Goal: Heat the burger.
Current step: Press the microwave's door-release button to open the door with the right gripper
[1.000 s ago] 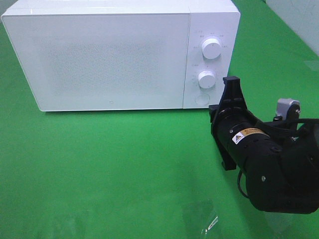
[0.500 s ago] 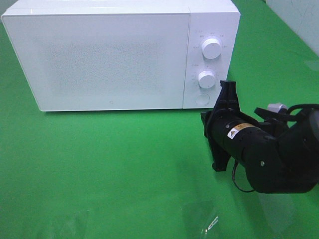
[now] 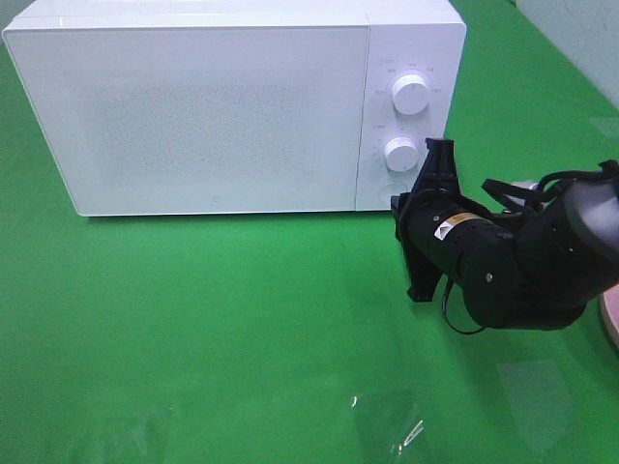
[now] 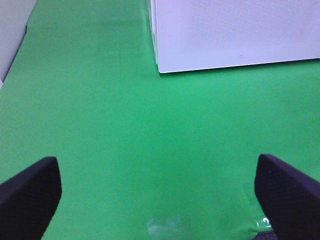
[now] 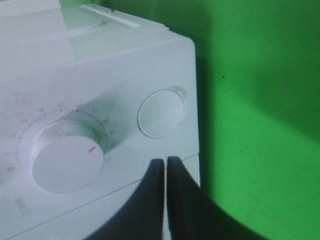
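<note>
The burger is out of view in every frame. A white microwave stands at the back of the green table with its door shut. My right gripper is shut with nothing in it. It points at the microwave's control panel, just below the lower knob. In the right wrist view the shut tips sit close below the round door button and beside the lower knob. My left gripper is open and empty over bare green cloth, well back from the microwave's corner.
An upper knob sits above the lower one. The round button is at the panel's foot. A pinkish curved edge shows at the right border behind my right arm. Green cloth covers the table in front of the microwave.
My right arm has swung left and toward the microwave, bringing the shut gripper up close to the control panel. The left gripper has stayed open.
</note>
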You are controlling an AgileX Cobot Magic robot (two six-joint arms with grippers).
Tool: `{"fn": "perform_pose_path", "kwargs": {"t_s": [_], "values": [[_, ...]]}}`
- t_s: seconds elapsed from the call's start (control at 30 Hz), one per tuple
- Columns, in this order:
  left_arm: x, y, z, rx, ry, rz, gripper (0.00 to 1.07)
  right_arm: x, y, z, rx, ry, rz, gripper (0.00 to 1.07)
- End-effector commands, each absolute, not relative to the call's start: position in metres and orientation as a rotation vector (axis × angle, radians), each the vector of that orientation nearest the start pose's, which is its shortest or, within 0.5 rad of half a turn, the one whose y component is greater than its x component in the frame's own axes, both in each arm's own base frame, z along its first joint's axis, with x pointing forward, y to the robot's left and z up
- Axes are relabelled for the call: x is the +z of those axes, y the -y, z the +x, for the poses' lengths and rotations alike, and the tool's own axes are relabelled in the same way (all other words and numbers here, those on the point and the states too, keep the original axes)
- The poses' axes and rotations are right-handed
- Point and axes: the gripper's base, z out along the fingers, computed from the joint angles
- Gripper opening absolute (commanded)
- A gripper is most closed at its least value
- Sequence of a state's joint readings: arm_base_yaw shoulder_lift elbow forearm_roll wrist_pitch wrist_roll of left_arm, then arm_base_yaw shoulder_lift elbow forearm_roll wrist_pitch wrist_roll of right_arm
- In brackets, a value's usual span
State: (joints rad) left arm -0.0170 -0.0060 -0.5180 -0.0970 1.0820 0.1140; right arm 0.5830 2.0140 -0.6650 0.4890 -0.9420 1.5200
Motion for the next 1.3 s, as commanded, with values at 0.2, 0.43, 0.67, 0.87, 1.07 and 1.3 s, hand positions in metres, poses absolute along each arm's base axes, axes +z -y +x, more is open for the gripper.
{"fn": "perform_pose_path", "kwargs": {"t_s": [0.2, 0.43, 0.67, 0.87, 1.07, 1.3], "values": [[0.281, 0.008, -0.011, -0.062, -2.007, 0.135, 0.98, 0.093, -0.158, 0.314, 1.197, -1.55, 1.445, 0.0], [0.281, 0.008, -0.011, -0.062, -2.007, 0.135, 0.98, 0.088, -0.157, 0.328, 1.18, -1.545, 1.469, 0.0], [0.281, 0.008, -0.011, -0.062, -2.007, 0.135, 0.98, 0.079, -0.155, 0.339, 1.16, -1.53, 1.491, 0.0], [0.281, 0.008, -0.011, -0.061, -2.007, 0.136, 0.98, 0.079, -0.152, 0.341, 1.16, -1.482, 1.5, 0.0], [0.281, 0.008, -0.011, -0.062, -2.007, 0.135, 0.98, 0.083, -0.151, 0.342, 1.182, -1.433, 1.463, 0.0], [0.281, 0.008, -0.011, -0.062, -2.007, 0.135, 0.98, 0.094, -0.154, 0.351, 1.206, -1.383, 1.4, 0.0]]}}
